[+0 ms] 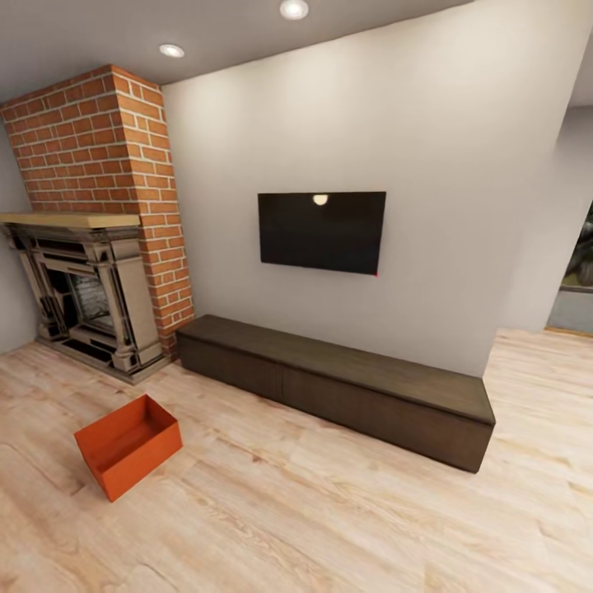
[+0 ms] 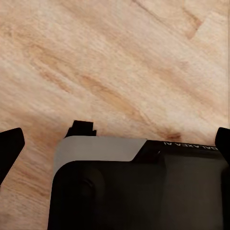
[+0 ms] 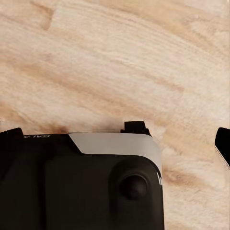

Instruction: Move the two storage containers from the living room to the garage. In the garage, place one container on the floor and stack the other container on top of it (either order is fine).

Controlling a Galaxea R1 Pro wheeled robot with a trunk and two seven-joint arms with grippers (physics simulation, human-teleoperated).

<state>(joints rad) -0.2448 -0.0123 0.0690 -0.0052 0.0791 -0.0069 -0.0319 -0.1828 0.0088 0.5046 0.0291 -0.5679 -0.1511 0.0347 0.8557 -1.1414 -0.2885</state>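
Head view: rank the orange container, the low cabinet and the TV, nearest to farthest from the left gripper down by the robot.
1. storage container, on the wood floor, at left.
2. low cabinet, along the wall.
3. TV, on the wall above it.

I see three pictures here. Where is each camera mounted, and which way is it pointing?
Head view: up on the robot's head, facing a wall with a TV, brick fireplace, long dark cabinet and one orange bin on the wood floor.
Left wrist view: on the left arm, looking down at the floor; dark fingers at the edges, the robot's base below.
Right wrist view: on the right arm, likewise; a dark finger at the edge.
Shared: the same plank floor in all three views.
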